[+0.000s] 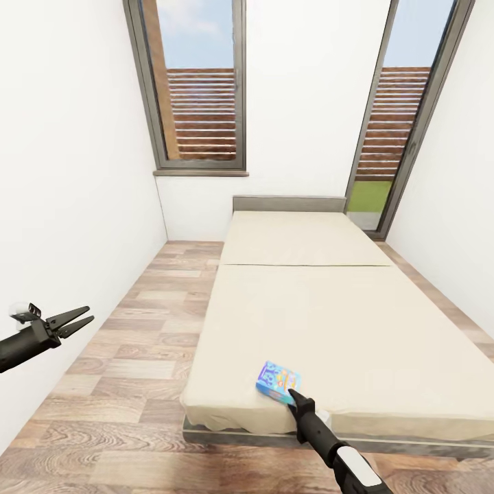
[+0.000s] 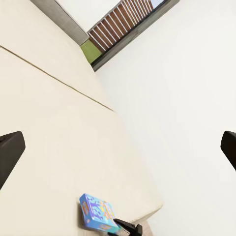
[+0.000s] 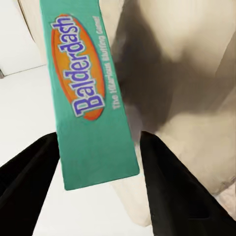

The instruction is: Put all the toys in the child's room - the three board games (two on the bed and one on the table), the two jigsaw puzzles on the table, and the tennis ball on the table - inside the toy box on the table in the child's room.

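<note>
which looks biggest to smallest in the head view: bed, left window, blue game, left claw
1. bed
2. left window
3. left claw and blue game: these look about alike, and the claw is nearer the camera, so no ranking between them.

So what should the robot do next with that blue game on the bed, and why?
Probably lift it straight up a little. The right gripper has its jaws on either side of the small blue board game, whose teal edge sits between them, apparently gripped. The box looks tilted up at the bed's near corner, so raising it clear comes before carrying it off. The left gripper hangs open.
</note>
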You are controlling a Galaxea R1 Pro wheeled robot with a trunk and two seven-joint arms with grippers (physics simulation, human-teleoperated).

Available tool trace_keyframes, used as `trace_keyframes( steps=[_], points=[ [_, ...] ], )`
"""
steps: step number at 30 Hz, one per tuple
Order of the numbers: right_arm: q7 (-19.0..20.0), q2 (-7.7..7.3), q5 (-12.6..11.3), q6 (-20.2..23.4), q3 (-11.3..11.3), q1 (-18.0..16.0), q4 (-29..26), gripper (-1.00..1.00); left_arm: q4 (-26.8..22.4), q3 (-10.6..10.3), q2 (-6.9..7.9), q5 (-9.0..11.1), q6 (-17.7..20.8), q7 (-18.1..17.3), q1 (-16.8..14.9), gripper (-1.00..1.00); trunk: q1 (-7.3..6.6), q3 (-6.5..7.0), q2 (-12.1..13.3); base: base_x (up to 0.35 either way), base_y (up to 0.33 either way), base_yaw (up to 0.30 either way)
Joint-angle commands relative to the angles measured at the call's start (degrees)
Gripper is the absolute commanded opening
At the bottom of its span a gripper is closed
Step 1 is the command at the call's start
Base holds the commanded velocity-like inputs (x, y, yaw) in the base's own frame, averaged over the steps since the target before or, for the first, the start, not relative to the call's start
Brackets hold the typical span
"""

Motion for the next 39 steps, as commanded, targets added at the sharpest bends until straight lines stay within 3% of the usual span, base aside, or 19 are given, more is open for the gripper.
trace_keyframes(
  steps=[1,17,26,31,32,36,39],
  points=[
    [-0.1,0.06,-0.3,0.6,-0.4,0.0,0.0,-1.0,0.0,0.0,0.01,0.0,0.6,-0.2,0.0,1.0,-0.01,-0.05,0.0,0.0,0.0,0.0],
    [-0.1,0.06,-0.3,0.6,-0.4,0.0,0.0,-1.0,0.0,0.1,0.08,0.0,0.6,-0.4,0.0,1.0,-0.45,0.31,0.8,0.0,0.0,0.0],
    [0.0,0.06,-0.4,0.7,-0.4,-0.2,-0.9,-1.0,0.0,0.1,0.09,0.0,0.8,-0.4,0.0,1.0,-2.42,1.92,4.4,0.0,0.0,0.0],
    [-0.6,0.06,-0.5,0.8,-0.3,-0.2,-5.5,-1.0,0.0,0.0,0.09,0.0,0.9,-0.3,0.0,1.0,-3.52,2.82,6.4,0.0,0.0,0.0],
    [-0.7,0.06,-0.5,0.9,0.2,-0.2,-6.2,-1.0,0.0,0.0,0.09,0.0,0.9,-0.3,0.0,1.0,-3.74,3.0,6.8,0.0,0.0,0.0],
    [-1.0,-0.13,-0.4,0.6,6.7,-0.2,-10.8,-1.0,0.0,-0.1,0.09,-0.1,0.9,-0.3,0.0,1.0,-4.62,3.72,8.4,0.0,0.0,0.0],
    [-1.0,-0.42,-0.4,0.5,8.4,-0.1,-14.3,-1.0,0.0,-0.2,0.09,-0.1,0.9,-0.3,0.0,1.0,-5.28,4.26,9.6,0.0,0.0,0.0]
  ],
)
